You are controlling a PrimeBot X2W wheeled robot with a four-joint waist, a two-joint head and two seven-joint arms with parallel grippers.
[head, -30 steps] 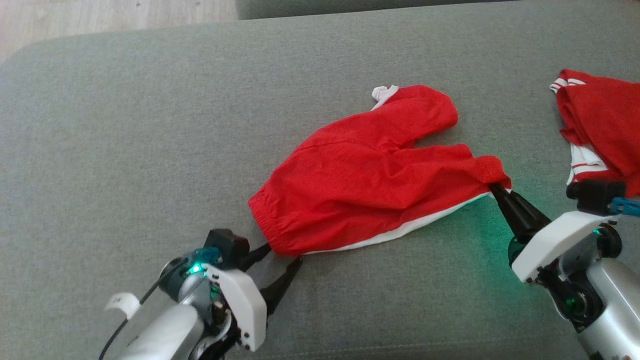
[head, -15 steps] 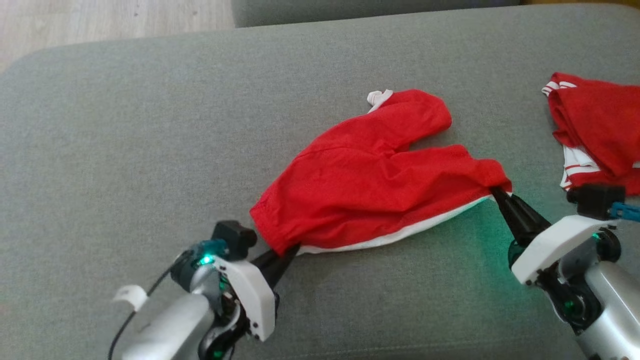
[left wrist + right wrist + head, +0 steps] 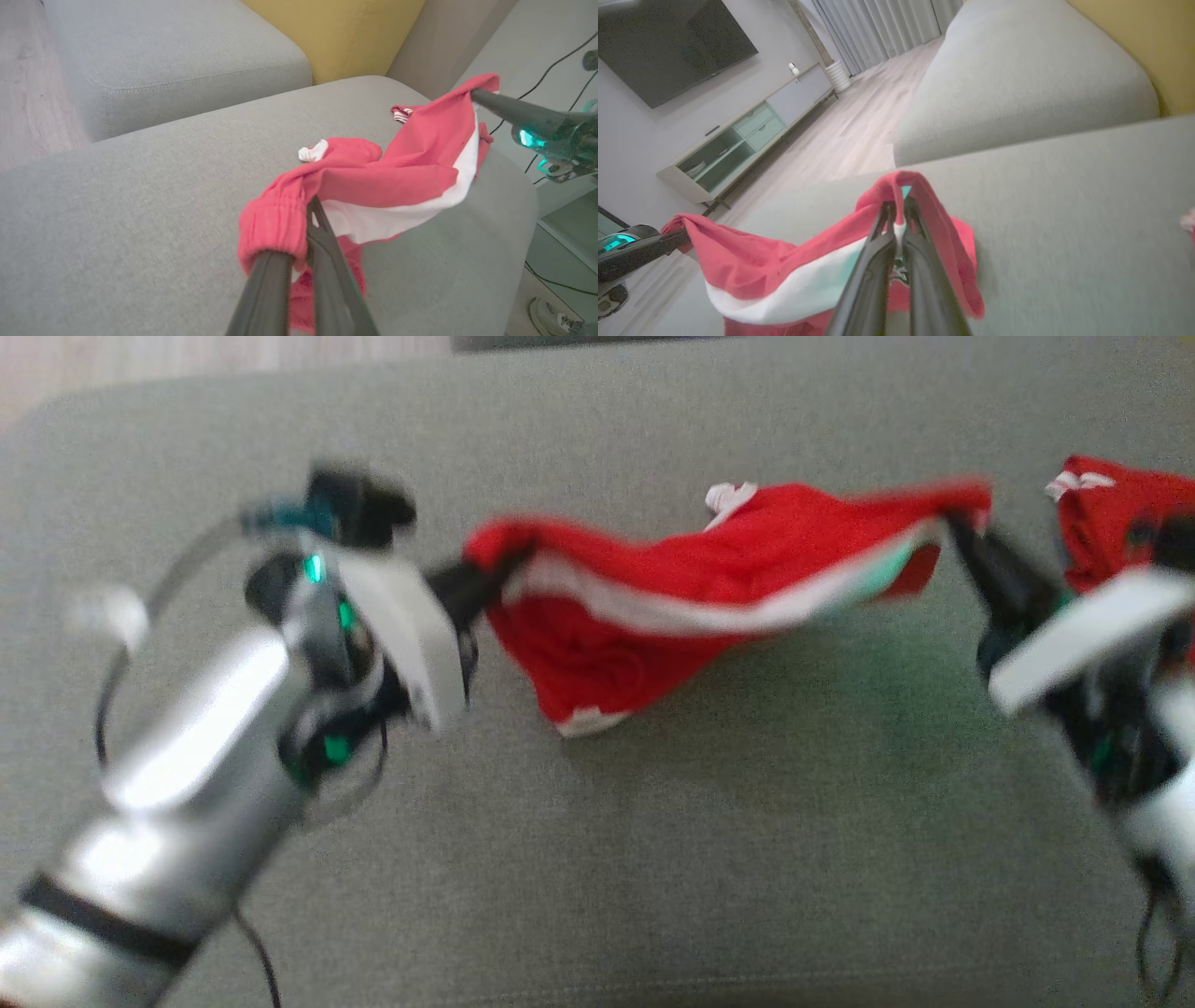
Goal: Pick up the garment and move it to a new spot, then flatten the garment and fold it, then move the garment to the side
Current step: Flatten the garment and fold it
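Our left hand, open a second ago, now clenches the shorts at nine o'clock, our right hand at two; we hold them stretched above the sofa, ready to move.

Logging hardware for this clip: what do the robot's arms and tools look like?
The silver left arm has a black band, thin black cable, white wedge-shaped wrist shell and green lights. The right arm looks alike, though blurred. The left tool and right tool each have two long dark tapering fingers.
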